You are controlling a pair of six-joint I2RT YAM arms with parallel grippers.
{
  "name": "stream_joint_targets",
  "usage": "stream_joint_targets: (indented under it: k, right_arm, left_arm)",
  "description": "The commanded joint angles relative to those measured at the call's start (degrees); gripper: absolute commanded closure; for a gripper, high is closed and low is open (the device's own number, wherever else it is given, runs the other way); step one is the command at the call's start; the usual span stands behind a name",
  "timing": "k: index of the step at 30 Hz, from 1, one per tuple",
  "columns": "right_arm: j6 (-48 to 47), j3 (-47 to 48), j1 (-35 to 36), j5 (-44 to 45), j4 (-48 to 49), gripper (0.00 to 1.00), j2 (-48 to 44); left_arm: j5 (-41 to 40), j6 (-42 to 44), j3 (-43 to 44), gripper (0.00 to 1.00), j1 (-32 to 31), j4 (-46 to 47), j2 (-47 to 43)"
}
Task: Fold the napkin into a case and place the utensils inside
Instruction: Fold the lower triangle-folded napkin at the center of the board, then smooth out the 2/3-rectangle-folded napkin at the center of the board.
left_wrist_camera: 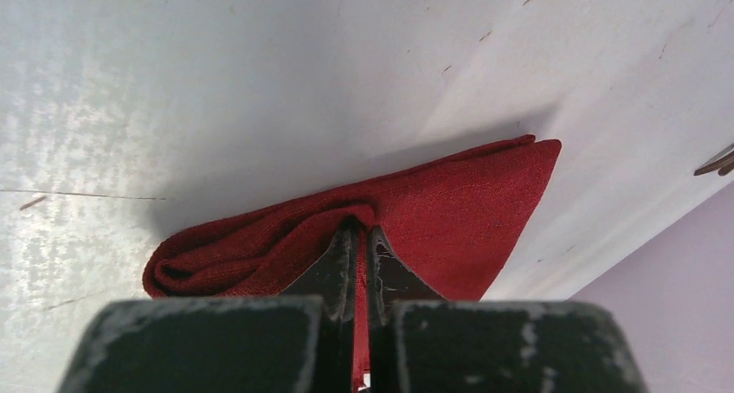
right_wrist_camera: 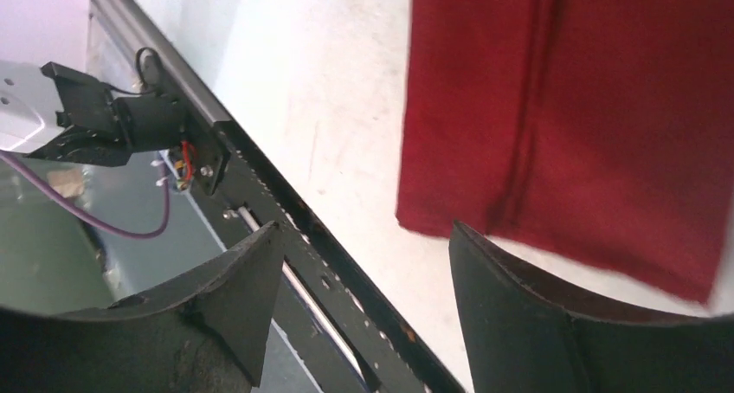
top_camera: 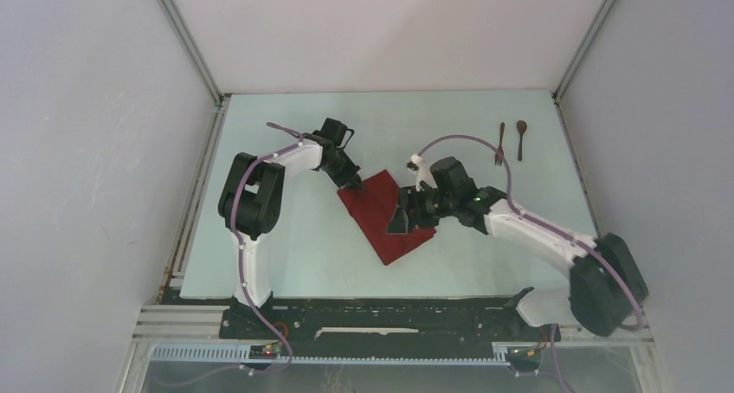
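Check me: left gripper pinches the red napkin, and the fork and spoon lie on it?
Not quite. The left gripper does pinch the napkin, but the fork and spoon lie on the table, apart from it, as the top view shows.

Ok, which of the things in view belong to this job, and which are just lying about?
Job: napkin, part folded, pinched by the shut left gripper; open right gripper at its right edge; fork and spoon, side by side at the far right.
Not the job: table; purple cable; near frame rail.
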Motion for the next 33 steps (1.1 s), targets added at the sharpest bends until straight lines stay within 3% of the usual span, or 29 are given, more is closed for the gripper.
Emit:
stream_joint_targets:
  k: [1, 11, 17, 28, 30, 33]
  right_arm:
    - [3.34, 1.73, 1.66, -12.84, 15.4, 0.23, 10.9]
    - [9.07, 6.1, 0.37, -26.82, 35.55, 0.21, 28.83]
    - [7.97, 6.49, -0.67, -29.1, 34.08, 0.24, 33.05]
    - [3.45, 3.3, -2.44, -21.29, 29.77, 0.29, 33.82]
    - [3.83, 1.93, -2.68, -21.24, 30.93, 0.29, 33.27]
    - [4.52, 0.37, -2.8, -20.94, 32.2, 0.29, 33.24]
  left_arm:
    - [-0.73, 0.23, -0.83, 1.0, 0.15, 3.06, 0.93]
    - [-0.71, 0.94, -1.2, 1.0, 1.03, 2.92, 0.98]
    - [1.91, -0.11, -1.77, 1.0, 1.39, 4.98, 1.11]
    - [3.89, -0.28, -1.05, 1.0, 1.47, 6.95, 1.66]
    - [3.94, 1.03, -0.92, 0.95, 1.39, 7.74, 1.24]
    - [4.31, 3.6, -0.96, 0.8, 1.47, 9.26, -0.6]
